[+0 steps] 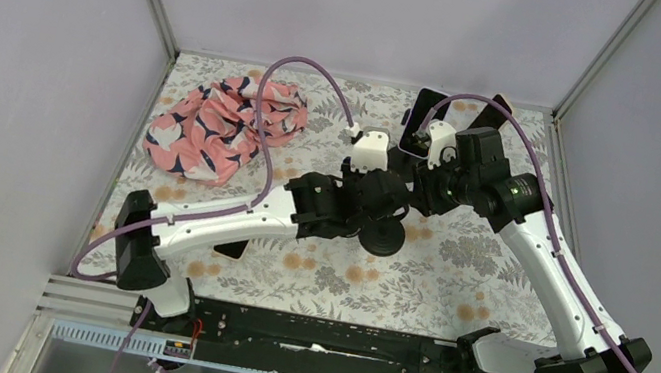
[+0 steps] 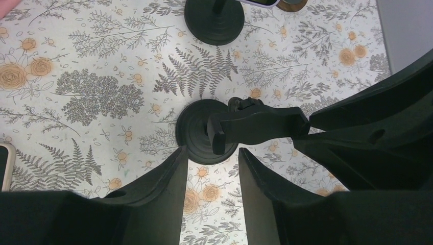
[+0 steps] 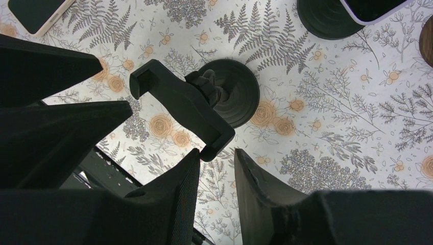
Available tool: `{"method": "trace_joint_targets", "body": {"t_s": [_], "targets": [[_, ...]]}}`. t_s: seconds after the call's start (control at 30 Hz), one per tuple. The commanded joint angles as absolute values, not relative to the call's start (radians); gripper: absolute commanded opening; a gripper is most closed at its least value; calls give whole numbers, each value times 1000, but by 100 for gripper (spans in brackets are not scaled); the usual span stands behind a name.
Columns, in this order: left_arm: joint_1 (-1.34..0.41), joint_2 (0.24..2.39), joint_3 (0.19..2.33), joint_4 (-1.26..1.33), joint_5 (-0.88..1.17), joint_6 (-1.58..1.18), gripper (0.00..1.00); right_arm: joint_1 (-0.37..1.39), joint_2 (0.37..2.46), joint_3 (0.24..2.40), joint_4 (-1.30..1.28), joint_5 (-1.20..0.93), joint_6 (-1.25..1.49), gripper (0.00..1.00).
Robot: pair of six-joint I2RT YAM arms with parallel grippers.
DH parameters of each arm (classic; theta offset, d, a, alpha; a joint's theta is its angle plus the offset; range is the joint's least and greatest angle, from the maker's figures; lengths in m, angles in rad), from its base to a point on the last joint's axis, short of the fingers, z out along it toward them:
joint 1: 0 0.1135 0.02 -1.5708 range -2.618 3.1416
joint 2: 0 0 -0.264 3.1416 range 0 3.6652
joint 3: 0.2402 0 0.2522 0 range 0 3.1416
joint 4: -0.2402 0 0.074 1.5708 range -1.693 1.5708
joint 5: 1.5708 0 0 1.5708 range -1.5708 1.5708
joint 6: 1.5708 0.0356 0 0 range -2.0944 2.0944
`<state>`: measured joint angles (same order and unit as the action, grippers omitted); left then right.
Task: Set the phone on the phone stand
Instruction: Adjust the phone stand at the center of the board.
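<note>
An empty black phone stand [image 1: 382, 236] stands mid-table, with a round base [image 2: 196, 133] and a clamp arm [image 2: 255, 124]; it also shows in the right wrist view [image 3: 178, 109]. A dark phone in a pale case [image 1: 231, 249] lies flat on the table beside the left arm, seen at the edge of the left wrist view [image 2: 4, 164] and in the right wrist view [image 3: 38, 13]. My left gripper [image 2: 212, 158] is open and empty, just above the stand. My right gripper [image 3: 217, 155] is open and empty, its tips next to the end of the clamp.
A second stand [image 1: 422, 121] at the back holds another phone [image 3: 370, 7]; its base [image 2: 214, 20] is near. A pink patterned cloth [image 1: 225, 123] lies at the back left. A brown round object [image 3: 428, 35] sits at the back. The two arms crowd each other over the stand.
</note>
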<state>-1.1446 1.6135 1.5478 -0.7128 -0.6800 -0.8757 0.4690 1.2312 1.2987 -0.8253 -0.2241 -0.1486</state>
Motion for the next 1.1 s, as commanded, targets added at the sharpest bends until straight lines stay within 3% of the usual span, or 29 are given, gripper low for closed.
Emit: {"method": "trace_joint_targets", "body": {"t_s": [0.0,0.33,0.67,0.8,0.87,1.0,1.07], "targets": [[-1149,1653,1591,-696,-736,-853,48,475,1225,1316,-808,-207,-150,39],[-1135,1702,1586,-698,-776,-836,41,474,1223,1316,-806,-219,-150,42],[-1132,1689,1582,-696,-738,-841,5,475,1238,1323,-793,-222,-145,48],[-1139,1692,1595,-696,-721,-852,0,475,1275,1354,-798,-232,-140,49],[-1143,1690,1598,-697,-725,-860,0,475,1284,1362,-804,-225,-141,45],[-1144,1673,1589,-698,-751,-879,0,474,1275,1350,-808,-197,-149,26],[-1144,1664,1580,-696,-760,-880,0,476,1268,1336,-806,-160,-159,23]]}}
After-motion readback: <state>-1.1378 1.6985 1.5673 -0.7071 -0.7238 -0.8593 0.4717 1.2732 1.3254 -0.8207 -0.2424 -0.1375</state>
